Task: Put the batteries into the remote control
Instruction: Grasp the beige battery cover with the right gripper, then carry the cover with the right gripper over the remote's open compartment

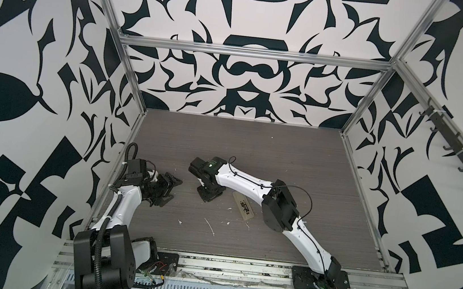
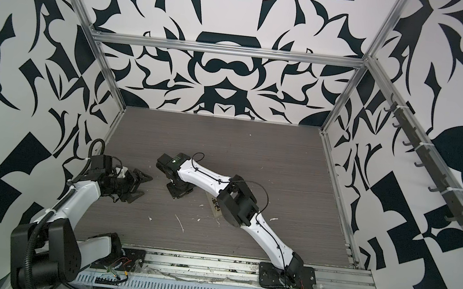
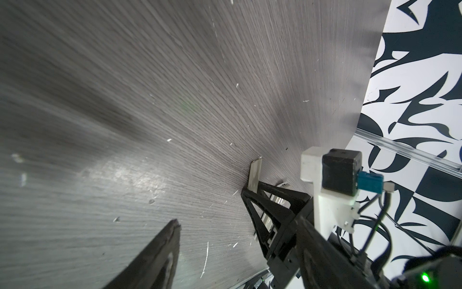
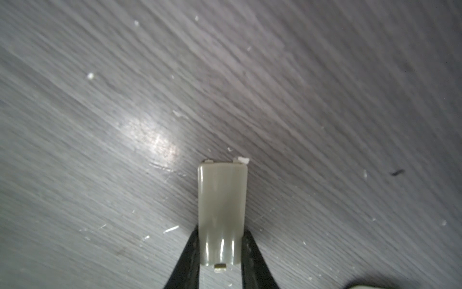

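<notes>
Along the near edge runs a metal rail (image 1: 240, 266) carrying both arm bases. Just beyond it, the table (image 1: 253, 147) bears scattered white flecks (image 1: 209, 227), with open wood grain between the two arms.

Farther in, right of the middle, the remote control (image 1: 242, 206) lies flat and slantwise with its pale back up. The right arm (image 1: 249, 183) passes over it, and its elbow hides part of it in a top view (image 2: 215, 207). Dark shapes sit in the remote's back, too small to tell whether they are the batteries.

Just left of the remote, the right gripper (image 1: 207, 196) points down at the table. In the right wrist view its jaws are drawn in narrow (image 4: 220, 232), pressing both long sides of a pale grey-green battery cover (image 4: 221, 212) at one end. The left wrist view shows the same cover (image 3: 255, 175) sticking out past the black fingers. Whether it touches the table cannot be told.

Farther left, close to the left wall, the left gripper (image 1: 176, 189) has its jaws spread wide with nothing between them, a small gap from the right gripper.

The far half of the table is bare up to the patterned walls (image 1: 245, 87) and their metal frame.
</notes>
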Robot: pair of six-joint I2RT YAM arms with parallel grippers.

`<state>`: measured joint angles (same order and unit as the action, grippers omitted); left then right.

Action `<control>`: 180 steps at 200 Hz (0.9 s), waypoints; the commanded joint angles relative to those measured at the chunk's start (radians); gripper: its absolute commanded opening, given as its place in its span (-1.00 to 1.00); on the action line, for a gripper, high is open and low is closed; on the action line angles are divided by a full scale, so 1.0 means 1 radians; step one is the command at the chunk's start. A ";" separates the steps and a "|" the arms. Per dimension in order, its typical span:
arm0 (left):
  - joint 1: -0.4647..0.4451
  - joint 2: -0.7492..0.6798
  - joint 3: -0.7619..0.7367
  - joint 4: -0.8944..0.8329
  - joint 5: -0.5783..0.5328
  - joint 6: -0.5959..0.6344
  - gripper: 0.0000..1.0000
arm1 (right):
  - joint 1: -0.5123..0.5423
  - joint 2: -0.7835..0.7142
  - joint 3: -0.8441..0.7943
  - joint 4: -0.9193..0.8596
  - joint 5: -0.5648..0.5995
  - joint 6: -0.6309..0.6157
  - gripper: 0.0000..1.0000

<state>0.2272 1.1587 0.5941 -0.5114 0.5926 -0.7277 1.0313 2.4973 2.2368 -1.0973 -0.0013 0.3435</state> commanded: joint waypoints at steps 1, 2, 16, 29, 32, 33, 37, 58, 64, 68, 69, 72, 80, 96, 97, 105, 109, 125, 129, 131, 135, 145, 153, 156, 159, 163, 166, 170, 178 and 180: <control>0.004 0.003 -0.024 0.008 0.014 0.017 0.51 | 0.010 -0.004 0.003 -0.013 0.006 0.008 -0.58; 0.004 0.003 -0.024 0.007 0.014 0.017 0.52 | 0.009 -0.004 0.003 -0.013 0.006 0.008 -0.59; 0.003 0.002 -0.023 0.011 0.024 0.016 0.52 | 0.010 -0.015 0.008 -0.015 0.009 0.007 -0.73; 0.004 -0.002 -0.024 0.015 0.030 0.016 0.53 | 0.010 -0.032 0.013 -0.024 0.011 0.006 -0.82; 0.003 -0.003 -0.024 0.016 0.031 0.016 0.53 | 0.010 -0.031 0.013 -0.026 0.013 0.006 -0.84; 0.003 -0.003 -0.024 0.016 0.031 0.016 0.52 | 0.009 -0.032 0.012 -0.026 0.013 0.006 -0.84; 0.003 -0.005 -0.025 0.016 0.032 0.016 0.53 | 0.010 -0.053 0.009 -0.028 0.015 0.006 -0.86; 0.002 -0.008 -0.027 0.019 0.032 0.013 0.53 | 0.010 -0.128 -0.035 -0.021 0.015 0.012 -0.93; 0.002 -0.006 -0.025 0.021 0.030 0.013 0.53 | 0.010 -0.155 -0.055 -0.018 0.018 0.020 -0.95; 0.002 -0.005 -0.024 0.021 0.028 0.014 0.53 | 0.010 -0.173 -0.070 -0.016 0.018 0.024 -0.95; 0.002 -0.005 -0.024 0.021 0.028 0.014 0.53 | 0.010 -0.179 -0.073 -0.015 0.018 0.025 -0.95; 0.003 -0.005 -0.022 0.023 0.026 0.015 0.53 | 0.010 -0.194 -0.090 -0.014 0.020 0.030 -0.95; 0.000 -0.004 -0.019 0.022 0.021 0.019 0.54 | 0.010 -0.237 -0.130 -0.012 0.023 0.043 -0.96; -0.013 -0.002 -0.007 0.025 0.001 0.029 0.55 | 0.012 -0.331 -0.220 -0.008 0.030 0.078 -0.98; -0.014 -0.002 -0.006 0.024 0.000 0.029 0.55 | 0.012 -0.337 -0.228 -0.007 0.030 0.081 -0.98; -0.024 0.003 0.001 0.025 -0.008 0.034 0.55 | 0.012 -0.387 -0.280 -0.007 0.033 0.100 -0.98; -0.030 0.007 0.005 0.027 -0.011 0.036 0.55 | 0.013 -0.408 -0.305 -0.007 0.036 0.109 -0.99; -0.068 0.021 0.021 0.041 -0.016 0.042 0.56 | 0.015 -0.497 -0.415 -0.022 0.045 0.147 -0.99; -0.083 0.023 0.026 0.048 -0.017 0.042 0.56 | 0.015 -0.514 -0.439 -0.029 0.049 0.154 -0.99; -0.090 0.025 0.029 0.050 -0.018 0.042 0.56 | 0.015 -0.523 -0.450 -0.034 0.050 0.156 -0.99; -0.106 0.028 0.034 0.057 -0.021 0.042 0.57 | 0.015 -0.538 -0.471 -0.044 0.053 0.162 -0.99; -0.161 0.038 0.048 0.076 -0.034 0.042 0.59 | 0.015 -0.571 -0.521 -0.066 0.061 0.173 -1.00; -0.203 0.052 0.063 0.089 -0.047 0.041 0.60 | 0.015 -0.595 -0.556 -0.073 0.063 0.173 -1.00; -0.219 0.057 0.067 0.095 -0.051 0.041 0.61 | 0.015 -0.605 -0.568 -0.074 0.064 0.173 -1.00; -0.230 0.063 0.073 0.101 -0.054 0.040 0.61 | 0.014 -0.614 -0.580 -0.076 0.067 0.174 -1.00; -0.248 0.075 0.081 0.109 -0.057 0.039 0.62 | 0.014 -0.624 -0.592 -0.078 0.070 0.174 -1.00; -0.259 0.084 0.087 0.113 -0.059 0.038 0.62 | 0.013 -0.631 -0.602 -0.078 0.070 0.172 -1.00; -0.274 0.098 0.093 0.120 -0.059 0.035 0.63 | 0.013 -0.639 -0.613 -0.078 0.071 0.169 -1.00; -0.295 0.134 0.107 0.134 -0.057 0.027 0.64 | 0.010 -0.646 -0.624 -0.082 0.069 0.158 -1.00; -0.301 0.145 0.110 0.139 -0.057 0.025 0.64 | 0.010 -0.647 -0.626 -0.083 0.069 0.155 -1.00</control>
<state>-0.0147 1.2324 0.6529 -0.4332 0.5564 -0.7059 1.0412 1.8820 1.6600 -1.1366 0.0399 0.4854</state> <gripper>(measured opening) 0.813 0.264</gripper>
